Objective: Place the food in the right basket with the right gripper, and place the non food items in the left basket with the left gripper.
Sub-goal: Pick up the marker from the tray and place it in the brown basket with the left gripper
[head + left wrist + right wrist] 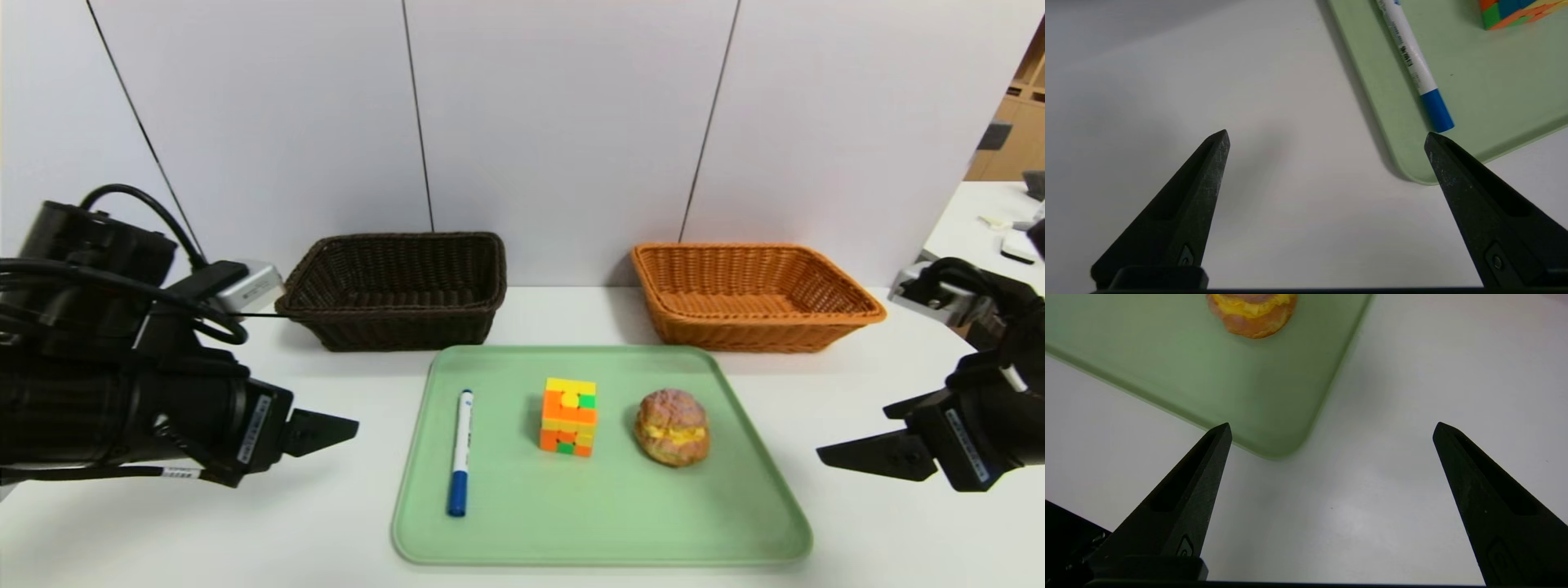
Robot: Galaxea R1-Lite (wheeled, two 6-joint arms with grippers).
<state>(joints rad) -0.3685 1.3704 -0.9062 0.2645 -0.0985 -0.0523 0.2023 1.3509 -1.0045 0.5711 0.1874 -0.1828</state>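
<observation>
On my green tray (735,498): blue-capped white pen (460,452), multicoloured cube (569,416), cream-filled bun (672,426). Left pincer (1327,141) and right pincer (1331,428) flank the tray, both wide.

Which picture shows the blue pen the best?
The head view: the whole pen lies on the green tray. The left wrist view shows only its blue-capped end and part of its white barrel. The right wrist view misses it.

Bright, even overhead light casts soft shadows; wrist views blur toward their far edges.
</observation>
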